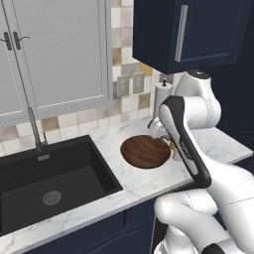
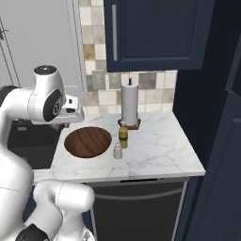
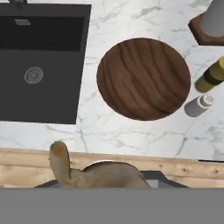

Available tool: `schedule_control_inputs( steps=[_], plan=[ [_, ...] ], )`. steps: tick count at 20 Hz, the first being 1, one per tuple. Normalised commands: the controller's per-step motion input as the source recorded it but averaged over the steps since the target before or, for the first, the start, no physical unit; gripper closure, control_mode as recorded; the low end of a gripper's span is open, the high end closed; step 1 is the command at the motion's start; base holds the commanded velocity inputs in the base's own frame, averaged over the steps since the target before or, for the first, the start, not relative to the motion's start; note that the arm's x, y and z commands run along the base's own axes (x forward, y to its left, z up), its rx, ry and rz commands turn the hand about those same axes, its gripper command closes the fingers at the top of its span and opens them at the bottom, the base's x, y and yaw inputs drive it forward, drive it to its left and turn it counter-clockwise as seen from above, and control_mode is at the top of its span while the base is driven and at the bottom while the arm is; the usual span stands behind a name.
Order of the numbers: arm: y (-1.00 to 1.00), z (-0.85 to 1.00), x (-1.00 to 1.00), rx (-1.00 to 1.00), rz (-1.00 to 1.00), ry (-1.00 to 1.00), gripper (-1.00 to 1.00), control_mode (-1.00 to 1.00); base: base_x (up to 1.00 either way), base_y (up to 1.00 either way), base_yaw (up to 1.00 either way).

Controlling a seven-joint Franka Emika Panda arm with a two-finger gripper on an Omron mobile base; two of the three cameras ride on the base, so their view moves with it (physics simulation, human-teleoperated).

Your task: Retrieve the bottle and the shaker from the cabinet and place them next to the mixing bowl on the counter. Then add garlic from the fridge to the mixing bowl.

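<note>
The dark-brown wooden mixing bowl (image 1: 146, 151) (image 2: 88, 141) (image 3: 143, 78) rests on the white marble counter (image 2: 155, 146). Just to its right stand the olive-yellow bottle (image 2: 123, 136) (image 3: 212, 76) and the small pale shaker (image 2: 117, 151) (image 3: 197, 106), both upright. My gripper (image 2: 70, 121) hangs in front of the bowl, shut on a pale tan garlic bulb (image 3: 103, 175). The bulb hides the fingertips in the hand view. The navy upper cabinet (image 2: 155, 33) has its door shut. The fridge is out of view.
A black sink (image 1: 49, 183) (image 3: 39, 65) with a faucet (image 1: 33, 126) lies left of the bowl. A tall white paper-towel roll (image 2: 130, 104) stands on a wooden base behind the bottle. A tall navy panel closes off the counter's right end.
</note>
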Motion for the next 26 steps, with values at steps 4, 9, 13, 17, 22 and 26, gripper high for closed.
schedule_control_inputs(
  steps=[4, 9, 13, 17, 22, 26],
  plan=[
    [0.0, -0.55, 0.37, -0.07, 0.0, 0.01, 1.0, -1.0, 0.0, 0.0, 0.0],
    [0.01, -0.02, 0.76, -0.08, 0.0, 0.12, 1.0, -1.0, 0.0, 0.0, 0.0],
    [0.05, 0.0, 0.98, -0.02, -0.08, 0.2, 1.0, -1.0, 0.0, 0.0, 0.0],
    [0.0, -0.26, 0.81, 0.0, -0.07, 0.14, 1.0, -1.0, 0.0, 0.0, 0.0],
    [0.0, -0.55, 0.39, 0.0, -0.02, 0.06, 1.0, -1.0, 0.0, 0.0, 0.0],
    [0.0, -0.68, 0.16, 0.0, 0.0, 0.06, 1.0, -1.0, 0.0, 0.0, 0.0]
  ],
)
